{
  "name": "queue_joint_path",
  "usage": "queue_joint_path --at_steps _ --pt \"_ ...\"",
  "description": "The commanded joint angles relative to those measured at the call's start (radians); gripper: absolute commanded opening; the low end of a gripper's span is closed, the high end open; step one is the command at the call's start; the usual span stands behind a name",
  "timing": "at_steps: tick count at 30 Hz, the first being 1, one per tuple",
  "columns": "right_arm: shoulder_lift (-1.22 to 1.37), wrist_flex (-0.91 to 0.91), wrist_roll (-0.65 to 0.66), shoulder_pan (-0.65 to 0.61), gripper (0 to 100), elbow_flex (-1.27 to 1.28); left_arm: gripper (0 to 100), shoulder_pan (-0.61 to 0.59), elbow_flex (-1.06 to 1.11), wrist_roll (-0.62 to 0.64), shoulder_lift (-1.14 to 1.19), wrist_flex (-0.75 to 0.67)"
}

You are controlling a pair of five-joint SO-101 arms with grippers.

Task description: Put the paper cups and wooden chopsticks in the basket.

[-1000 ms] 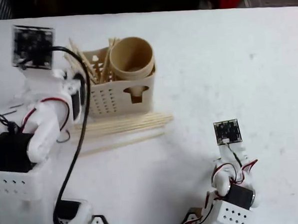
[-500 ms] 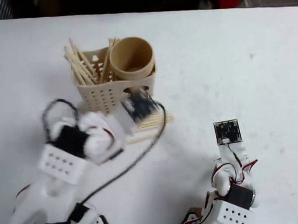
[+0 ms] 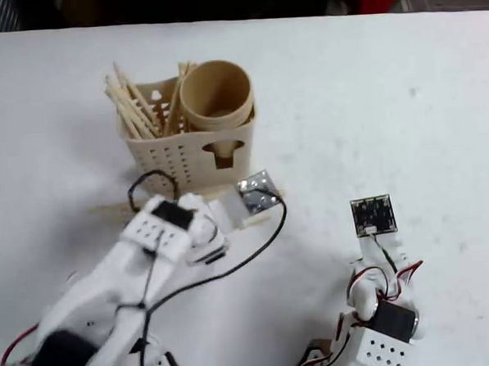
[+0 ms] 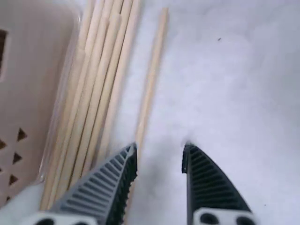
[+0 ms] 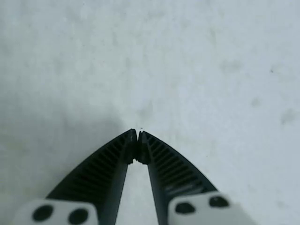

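A cream perforated basket (image 3: 177, 158) stands at the table's back left, holding a stack of tan paper cups (image 3: 215, 93) and several wooden chopsticks (image 3: 128, 107) that lean out at its left. More loose chopsticks (image 4: 96, 89) lie flat on the table along the basket's front wall (image 4: 28, 93), with a single chopstick (image 4: 152, 79) a little apart from the bundle. My left gripper (image 4: 160, 152) is open and empty, low over the table, one fingertip at that single chopstick's near end. The left arm (image 3: 169, 232) covers most of the loose sticks. My right gripper (image 5: 137, 136) is shut on nothing.
The right arm (image 3: 380, 295) sits folded near the front edge at the right. A black cable (image 3: 256, 240) loops from the left arm's wrist. The white table (image 3: 371, 102) is bare to the right of the basket.
The left arm has swung from the basket's left side down to its front, over the loose chopsticks. The right arm has stayed still.
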Motion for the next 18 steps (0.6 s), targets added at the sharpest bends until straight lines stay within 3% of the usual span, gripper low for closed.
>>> queue_joint_path --at_steps 1,7,18 --pt "-0.008 -0.015 -0.011 -0.005 1.8 0.006 17 0.012 -0.149 -0.012 0.191 -0.049" --pt "-0.008 -0.015 -0.011 -0.005 1.8 0.006 16 0.004 -0.287 -0.011 0.398 -0.021" --pt "-0.008 -0.015 -0.011 -0.005 1.8 0.006 16 0.01 -0.35 -0.011 0.447 0.101"
